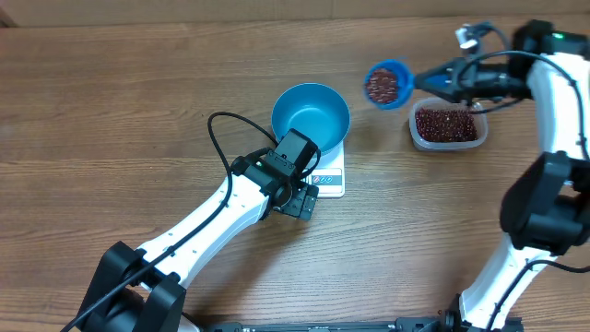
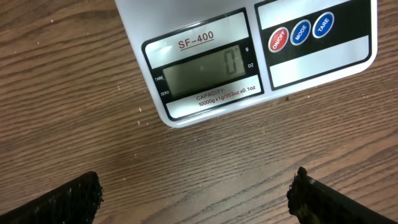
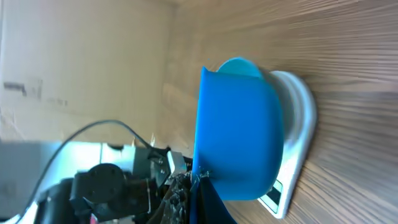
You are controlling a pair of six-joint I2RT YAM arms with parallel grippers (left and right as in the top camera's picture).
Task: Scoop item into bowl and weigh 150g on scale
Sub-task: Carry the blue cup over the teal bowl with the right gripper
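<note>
The blue bowl (image 1: 311, 115) stands empty on the white scale (image 1: 330, 177). In the left wrist view the scale (image 2: 205, 68) has its display reading zero. My left gripper (image 1: 300, 198) hovers open over bare wood just in front of the scale, its fingers (image 2: 68, 202) wide apart with nothing between them. My right gripper (image 1: 428, 81) is shut on the handle of a small blue scoop (image 1: 385, 85) heaped with red-brown beans, held to the right of the bowl. In the right wrist view the bowl (image 3: 239, 124) and scale (image 3: 300, 118) appear beyond the scoop handle (image 3: 202, 199).
A clear plastic tub (image 1: 447, 124) of red-brown beans sits on the table right of the scale, under my right arm. A black cable (image 1: 221, 138) loops off my left arm beside the bowl.
</note>
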